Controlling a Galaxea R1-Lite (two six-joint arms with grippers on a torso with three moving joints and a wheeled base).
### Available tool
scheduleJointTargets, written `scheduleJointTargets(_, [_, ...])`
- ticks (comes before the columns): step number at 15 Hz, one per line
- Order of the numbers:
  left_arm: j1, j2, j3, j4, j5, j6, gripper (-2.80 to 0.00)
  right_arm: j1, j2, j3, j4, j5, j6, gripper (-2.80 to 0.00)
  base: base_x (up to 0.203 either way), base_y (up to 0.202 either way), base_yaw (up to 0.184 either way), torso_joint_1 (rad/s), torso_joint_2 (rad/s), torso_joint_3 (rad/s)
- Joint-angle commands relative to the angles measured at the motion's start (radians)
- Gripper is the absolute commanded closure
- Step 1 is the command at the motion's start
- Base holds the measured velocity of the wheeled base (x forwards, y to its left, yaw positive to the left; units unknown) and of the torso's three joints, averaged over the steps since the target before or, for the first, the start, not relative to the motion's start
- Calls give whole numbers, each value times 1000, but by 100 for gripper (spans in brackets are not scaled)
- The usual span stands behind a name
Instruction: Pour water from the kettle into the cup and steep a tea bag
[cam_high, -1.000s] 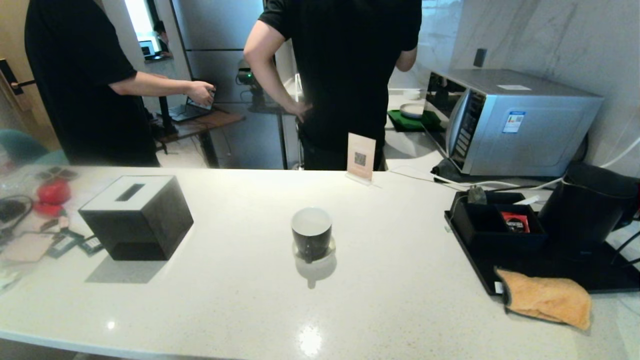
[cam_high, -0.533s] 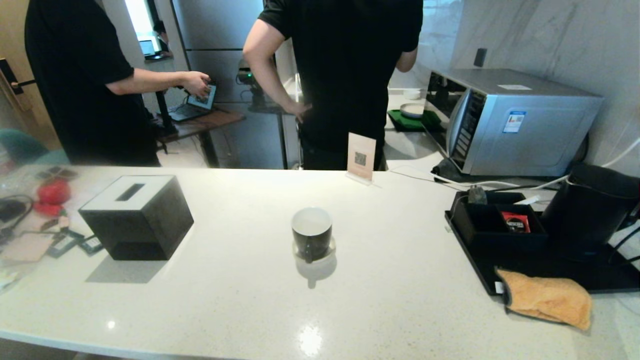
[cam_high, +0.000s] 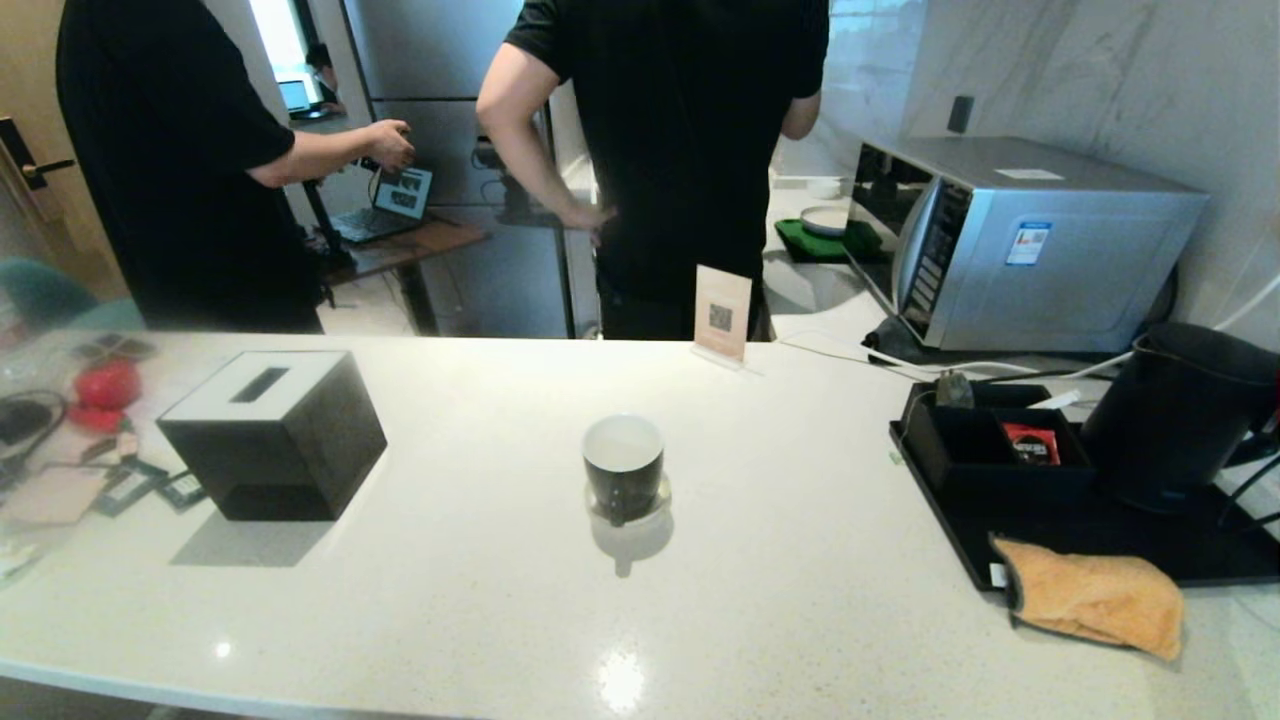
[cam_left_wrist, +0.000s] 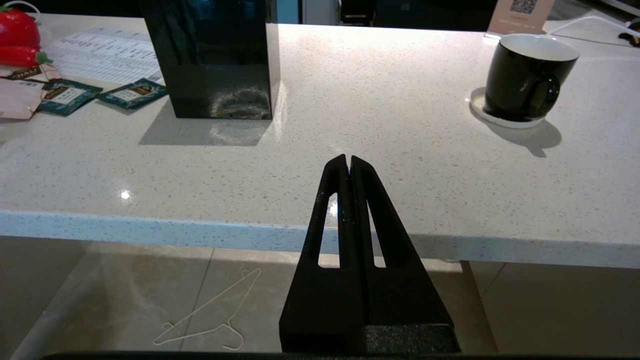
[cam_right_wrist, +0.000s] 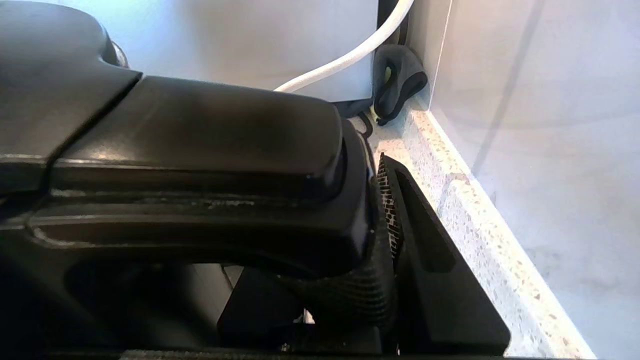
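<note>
Left hand (cam_left_wrist: 348, 162) parked at lower centre of its wrist view, fingers pressed together, off the desk (cam_high: 780, 600) edge. Cup (cam_high: 623, 466) unmoved at frame centre on its coaster. Kettle (cam_high: 1175, 415), far right on the black tray (cam_high: 1100, 540), has tilted and shifted since a second ago. Right hand (cam_right_wrist: 385, 225) has closed on the kettle handle. People behind shifted slightly.

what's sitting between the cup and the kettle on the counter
In the head view, a black tray with a compartment box sits between cup and kettle.
</note>
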Motion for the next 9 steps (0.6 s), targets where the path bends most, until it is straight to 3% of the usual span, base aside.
scheduleJointTargets(1, [0,1,0,0,0,0,0,0,-18,3,-8,3,2,0,0,0,0,0,0,0])
scheduleJointTargets(9, [0,1,0,0,0,0,0,0,-121,81,-6,3,35,0,0,0,0,0,0,0])
